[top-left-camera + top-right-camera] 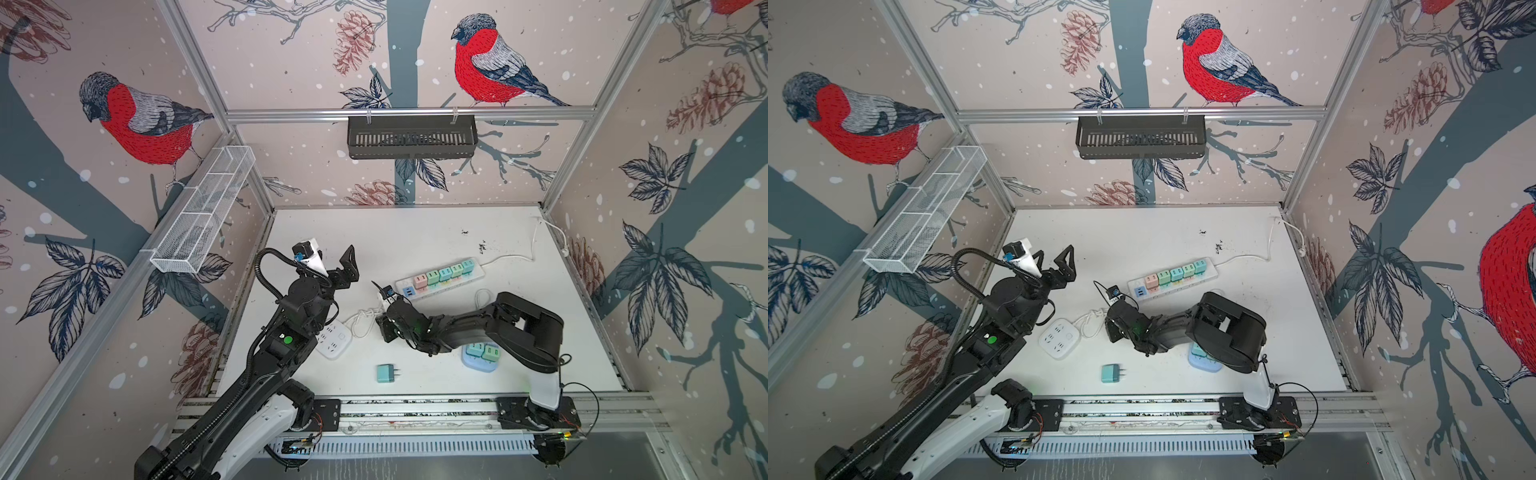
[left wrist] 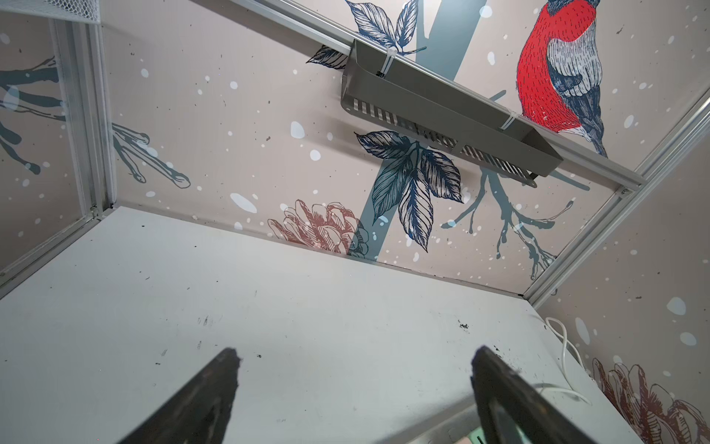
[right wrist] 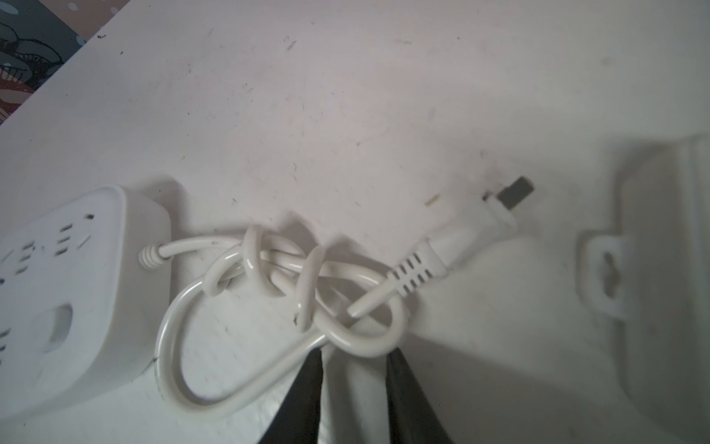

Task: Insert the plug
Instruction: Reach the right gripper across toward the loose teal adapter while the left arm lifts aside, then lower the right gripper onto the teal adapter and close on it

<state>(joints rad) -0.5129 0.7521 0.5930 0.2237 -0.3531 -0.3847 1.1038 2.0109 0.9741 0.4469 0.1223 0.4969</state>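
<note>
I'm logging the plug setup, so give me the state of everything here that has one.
left gripper: open, empty.
right gripper: part open, at the knotted cord.
plug: lying loose, not inserted.
square power strip: sockets empty.
long power strip: five adapters plugged in.
teal adapter: unplugged, lying on its side.
blue base: two green adapters plugged in.
</note>
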